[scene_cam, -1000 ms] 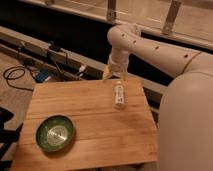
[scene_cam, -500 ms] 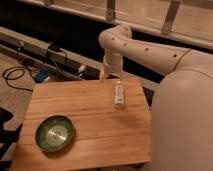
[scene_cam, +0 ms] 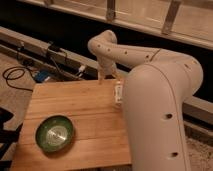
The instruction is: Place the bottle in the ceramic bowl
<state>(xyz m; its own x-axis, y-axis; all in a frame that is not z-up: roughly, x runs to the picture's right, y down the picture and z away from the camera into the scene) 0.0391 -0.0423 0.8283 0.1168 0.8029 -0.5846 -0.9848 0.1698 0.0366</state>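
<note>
The bottle (scene_cam: 118, 93) is small and whitish and lies on its side near the far right edge of the wooden table (scene_cam: 75, 105); the white arm partly hides it. The ceramic bowl (scene_cam: 54, 133) is green with a paler shiny centre and sits at the near left of the table, with nothing in it. My gripper (scene_cam: 105, 76) hangs from the bent white arm (scene_cam: 150, 100) over the table's far edge, just behind and left of the bottle and apart from it. It is far from the bowl.
The arm's large white body covers the table's right side. Black cables (scene_cam: 15, 75) and a blue object (scene_cam: 42, 76) lie on the floor at the back left. A dark rail and a window wall run behind the table. A dark object (scene_cam: 5, 125) stands at the left edge.
The arm has swung left and hides more of the right side of the table. The gripper has shifted left and slightly down near the table's far edge. Bottle and bowl stay in place.
</note>
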